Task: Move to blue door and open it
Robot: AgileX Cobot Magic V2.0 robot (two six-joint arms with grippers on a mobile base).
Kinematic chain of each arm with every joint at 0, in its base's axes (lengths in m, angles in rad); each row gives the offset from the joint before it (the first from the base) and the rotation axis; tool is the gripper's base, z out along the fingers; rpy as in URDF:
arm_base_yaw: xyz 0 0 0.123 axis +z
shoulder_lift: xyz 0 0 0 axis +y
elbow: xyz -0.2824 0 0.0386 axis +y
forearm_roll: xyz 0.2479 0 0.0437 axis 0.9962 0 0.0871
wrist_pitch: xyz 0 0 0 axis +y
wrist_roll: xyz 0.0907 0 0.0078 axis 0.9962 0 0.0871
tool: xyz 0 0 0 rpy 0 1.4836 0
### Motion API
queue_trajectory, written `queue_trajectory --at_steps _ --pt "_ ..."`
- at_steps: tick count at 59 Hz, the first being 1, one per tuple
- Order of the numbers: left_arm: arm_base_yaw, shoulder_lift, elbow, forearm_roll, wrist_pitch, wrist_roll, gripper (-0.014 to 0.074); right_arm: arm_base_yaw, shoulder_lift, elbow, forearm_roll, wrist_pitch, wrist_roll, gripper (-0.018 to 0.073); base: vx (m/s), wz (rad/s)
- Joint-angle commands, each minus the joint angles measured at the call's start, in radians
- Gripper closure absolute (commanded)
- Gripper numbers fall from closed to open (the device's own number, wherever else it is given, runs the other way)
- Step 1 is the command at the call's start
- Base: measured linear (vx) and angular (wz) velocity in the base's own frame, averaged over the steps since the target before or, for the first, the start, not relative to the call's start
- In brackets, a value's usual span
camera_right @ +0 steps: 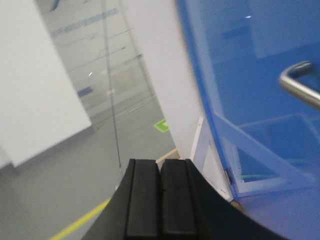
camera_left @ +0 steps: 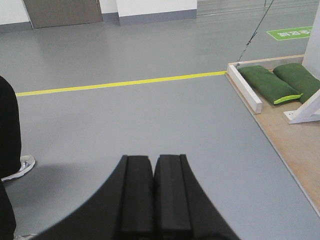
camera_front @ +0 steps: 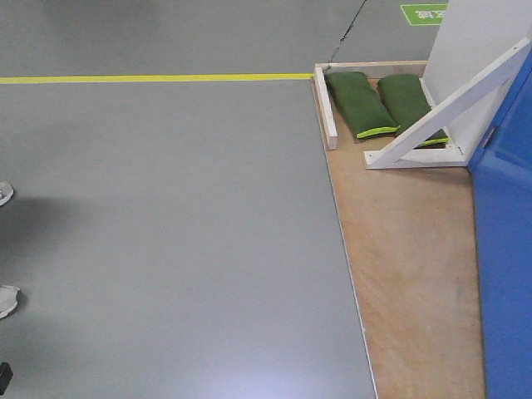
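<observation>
The blue door (camera_front: 507,249) is a glossy bright-blue panel at the right edge of the front view, standing on a plywood base (camera_front: 407,274). In the right wrist view the blue door (camera_right: 250,75) fills the right side, with its brushed-steel lever handle (camera_right: 299,86) at the far right. My right gripper (camera_right: 160,165) is shut and empty, left of and below the handle, apart from it. My left gripper (camera_left: 153,159) is shut and empty, held over the grey floor and pointing away from the door.
White angled wooden braces (camera_front: 453,116) hold the door frame. Two green sandbags (camera_front: 359,101) lie on the base behind a white bar (camera_front: 325,106). A yellow floor line (camera_front: 150,79) crosses the grey floor. A person's shoes (camera_front: 7,299) show at the left edge.
</observation>
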Motion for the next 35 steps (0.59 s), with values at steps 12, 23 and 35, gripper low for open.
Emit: queue_trajectory --at_steps 12,23,35 --pt "0.001 -0.015 0.004 0.000 -0.078 -0.003 0.0526 -0.405 0.025 -0.067 0.595 -0.110 -0.004 0.0557 0.00 0.00" --pt "0.001 -0.015 0.004 0.000 -0.078 -0.003 0.0526 -0.583 0.124 -0.128 0.764 -0.110 -0.004 0.0557 0.00 0.00" --pt "0.001 -0.015 0.004 0.000 -0.078 -0.003 0.0526 -0.627 0.328 -0.288 0.858 -0.110 -0.004 0.0557 0.00 0.00"
